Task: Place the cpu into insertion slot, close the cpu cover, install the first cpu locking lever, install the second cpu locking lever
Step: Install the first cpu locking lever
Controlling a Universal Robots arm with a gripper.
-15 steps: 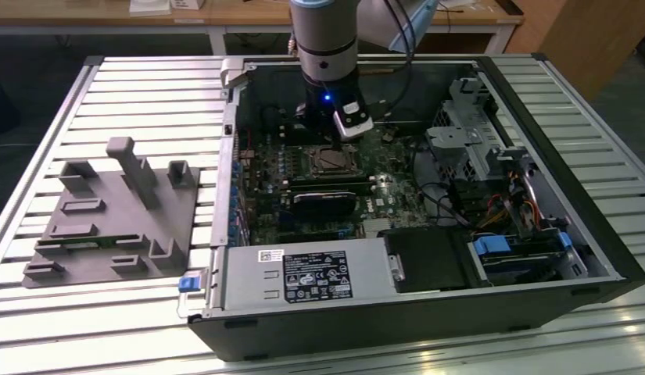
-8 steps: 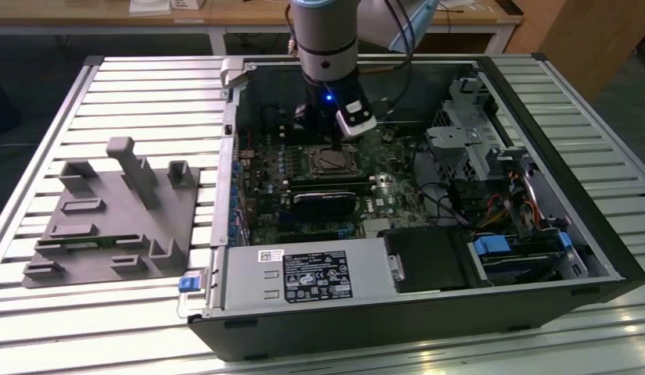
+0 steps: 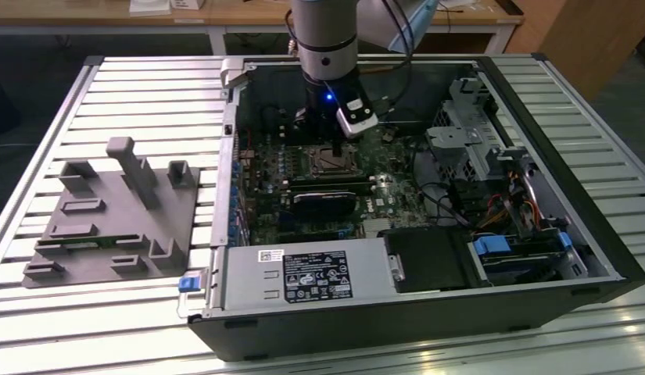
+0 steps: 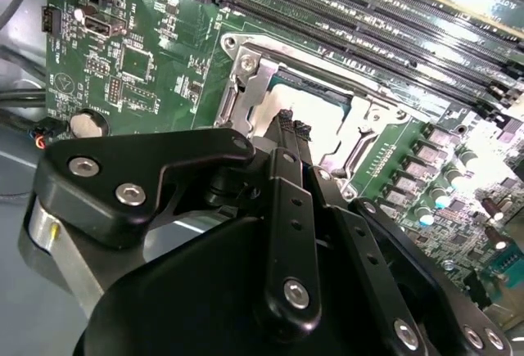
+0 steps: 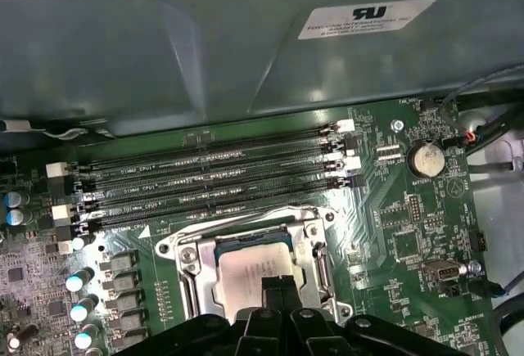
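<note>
The cpu (image 5: 246, 268), a small square chip with a dull silver top, lies flat in the socket on the green motherboard (image 5: 393, 233). The cpu cover (image 5: 317, 264), a silvery frame plate, lies down around the chip, which shows through its window. My gripper (image 5: 274, 284) stands directly over the socket with its black fingertips (image 4: 283, 119) pressed together, right at the chip's near edge; whether they touch it I cannot tell. In the exterior view the gripper (image 3: 333, 147) reaches down into the open computer case just above the socket (image 3: 327, 162).
Long memory slots (image 5: 221, 178) run beside the socket, with the case wall (image 5: 246, 53) beyond them. A black card (image 3: 324, 205), a power supply (image 3: 301, 275) and a drive cage (image 3: 463, 133) crowd the case. A grey fixture (image 3: 113, 211) sits on the table at the exterior view's left.
</note>
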